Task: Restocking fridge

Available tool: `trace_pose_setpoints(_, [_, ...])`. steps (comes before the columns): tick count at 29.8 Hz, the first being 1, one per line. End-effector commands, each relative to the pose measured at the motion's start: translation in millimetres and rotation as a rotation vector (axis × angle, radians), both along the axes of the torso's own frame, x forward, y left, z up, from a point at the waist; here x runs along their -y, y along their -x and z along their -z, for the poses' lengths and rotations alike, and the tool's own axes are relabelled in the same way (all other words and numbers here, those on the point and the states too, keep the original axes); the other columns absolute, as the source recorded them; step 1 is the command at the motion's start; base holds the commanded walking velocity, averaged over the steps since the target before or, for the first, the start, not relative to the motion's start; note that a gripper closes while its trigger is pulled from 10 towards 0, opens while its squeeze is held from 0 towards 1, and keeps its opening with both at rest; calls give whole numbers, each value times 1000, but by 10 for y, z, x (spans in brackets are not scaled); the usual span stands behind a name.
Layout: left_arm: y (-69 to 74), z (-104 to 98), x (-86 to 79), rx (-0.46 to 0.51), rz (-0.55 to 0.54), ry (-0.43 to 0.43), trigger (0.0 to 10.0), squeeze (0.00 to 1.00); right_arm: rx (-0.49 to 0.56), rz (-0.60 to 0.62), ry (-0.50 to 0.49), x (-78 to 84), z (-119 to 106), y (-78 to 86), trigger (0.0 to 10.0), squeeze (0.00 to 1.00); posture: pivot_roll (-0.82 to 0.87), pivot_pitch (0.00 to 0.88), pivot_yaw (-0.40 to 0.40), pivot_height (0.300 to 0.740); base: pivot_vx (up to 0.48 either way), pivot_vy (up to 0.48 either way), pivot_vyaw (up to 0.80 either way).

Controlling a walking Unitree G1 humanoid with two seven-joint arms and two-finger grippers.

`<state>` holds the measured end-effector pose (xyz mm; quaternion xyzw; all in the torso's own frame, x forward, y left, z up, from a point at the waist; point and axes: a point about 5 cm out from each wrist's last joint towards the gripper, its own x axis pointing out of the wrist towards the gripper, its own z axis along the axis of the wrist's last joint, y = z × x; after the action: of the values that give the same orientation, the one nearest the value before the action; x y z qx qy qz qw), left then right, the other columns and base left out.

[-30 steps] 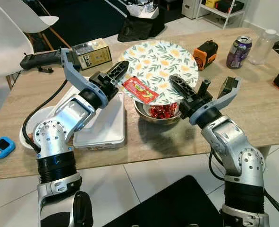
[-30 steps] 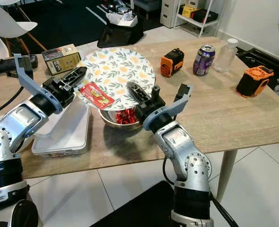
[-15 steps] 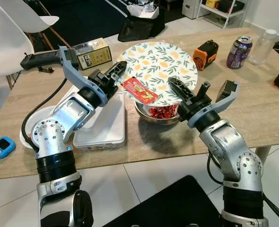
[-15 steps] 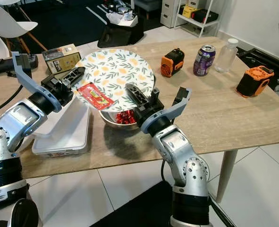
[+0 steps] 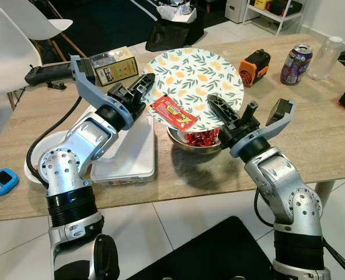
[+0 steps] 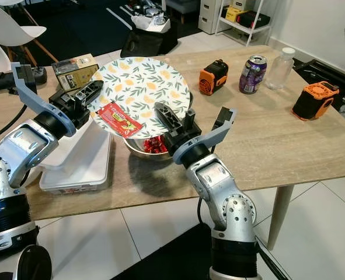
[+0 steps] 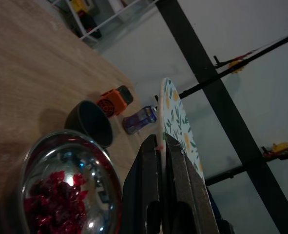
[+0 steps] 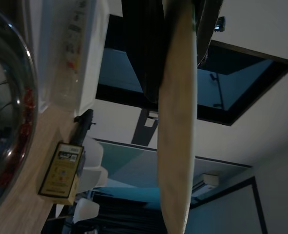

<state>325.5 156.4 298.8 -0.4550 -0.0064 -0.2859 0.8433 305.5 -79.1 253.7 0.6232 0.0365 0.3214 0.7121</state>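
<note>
A round plate [image 5: 201,76] with a leaf and lemon print is held tilted over a steel bowl [image 5: 198,140] of red-wrapped sweets. A red packet [image 5: 173,112] lies on the plate's lower near part. My left gripper [image 5: 142,87] is shut on the plate's left rim. My right gripper [image 5: 222,111] is shut on the near right rim, just above the bowl. In the left wrist view the plate's edge [image 7: 175,117] runs between the fingers, with the bowl [image 7: 61,195] below. The right wrist view looks along the plate's pale underside [image 8: 175,122].
A white lidded container [image 5: 131,154] sits left of the bowl, under my left arm. Behind it are a yellow box [image 5: 115,65] and a black controller [image 5: 49,74]. An orange device [image 5: 254,65], a purple can [image 5: 295,63] and a clear bottle [image 5: 326,56] stand at the far right. A blue timer [image 5: 2,181] lies near left.
Both arms have barely moved, still holding the plate between them. The red packet stays on the plate.
</note>
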Motion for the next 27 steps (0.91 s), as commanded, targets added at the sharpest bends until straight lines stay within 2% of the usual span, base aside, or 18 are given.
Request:
trace_pose_setpoints(1, [56, -35, 110, 22, 57, 22, 6824, 0, -46, -62, 15, -247, 97, 35, 10000, 1000, 37, 173, 42, 737, 0, 0, 0])
trace_pose_setpoints(2, [56, -35, 110, 22, 57, 22, 6824, 0, -46, -62, 15, -247, 97, 35, 10000, 1000, 37, 173, 42, 737, 0, 0, 0])
trace_pose_setpoints(3, [48, -39, 107, 17, 52, 31, 10000, 0, -37, -54, 33, -241, 97, 31, 10000, 1000, 37, 174, 42, 737, 0, 0, 0])
trace_pose_setpoints(5, [41, -49, 100, 17, 46, 41, 10000, 0, -21, -38, 75, -228, 101, 22, 10000, 1000, 37, 174, 42, 737, 0, 0, 0])
trace_pose_setpoints(6, [24, -63, 82, 11, 31, 55, 10000, 0, 37, 25, 196, -179, 101, -6, 10000, 0, 34, 175, 41, 737, 0, 0, 0])
trace_pose_setpoints(7, [24, -63, 82, 11, 31, 55, 10000, 0, 37, 25, 196, -179, 101, -6, 10000, 0, 34, 175, 41, 737, 0, 0, 0])
trace_pose_setpoints(8, [8, -77, 64, 7, 18, 67, 10000, 0, 113, 80, 319, -129, 85, -24, 10000, 0, 34, 175, 41, 737, 0, 0, 0])
trace_pose_setpoints(9, [0, -89, 52, 5, 9, 76, 10000, 0, 158, 102, 369, -90, 66, -28, 10000, 0, 34, 175, 41, 737, 0, 0, 0])
trace_pose_setpoints(11, [0, -89, 52, 5, 9, 76, 10000, 0, 158, 102, 369, -90, 66, -28, 10000, 0, 34, 175, 41, 737, 0, 0, 0])
trace_pose_setpoints(12, [-2, -107, 45, 10, 7, 81, 10000, 0, 230, 151, 467, -6, 37, -45, 10000, 0, 28, 174, 39, 737, 0, 0, 0])
trace_pose_setpoints(15, [-6, -132, 16, 19, 1, 86, 10000, 0, 277, 165, 502, 169, -2, -57, 10000, 0, 28, 174, 39, 737, 0, 0, 0])
trace_pose_setpoints(16, [-6, -132, 16, 19, 1, 86, 10000, 0, 277, 165, 502, 169, -2, -57, 10000, 0, 28, 174, 39, 737, 0, 0, 0])
trace_pose_setpoints(18, [-19, -152, -32, 25, -20, 97, 10000, 0, 212, 169, 353, 430, -32, -112, 10000, 0, 26, 170, 31, 737, 0, 0, 0])
trace_pose_setpoints(19, [-19, -152, -32, 25, -20, 97, 10000, 0, 212, 169, 353, 430, -32, -112, 10000, 0, 26, 170, 31, 737, 0, 0, 0])
trace_pose_setpoints(21, [-25, -178, -87, 36, -43, 116, 10000, 0, 161, 220, 188, 706, -60, -159, 10000, 0, 25, 169, 30, 737, 0, 0, 0])
trace_pose_setpoints(22, [-25, -178, -87, 36, -43, 116, 10000, 0, 161, 220, 188, 706, -60, -159, 10000, 0, 25, 169, 30, 737, 0, 0, 0])
trace_pose_setpoints(25, [-15, -202, -103, 52, -41, 134, 10000, 0, 139, 272, 103, 872, -51, -183, 10000, 0, 14, 161, 30, 737, 0, 0, 0])
trace_pose_setpoints(27, [-11, -214, -87, 59, -32, 143, 10000, 0, 128, 314, 111, 921, 14, -212, 10000, 0, 14, 161, 29, 737, 0, 0, 0])
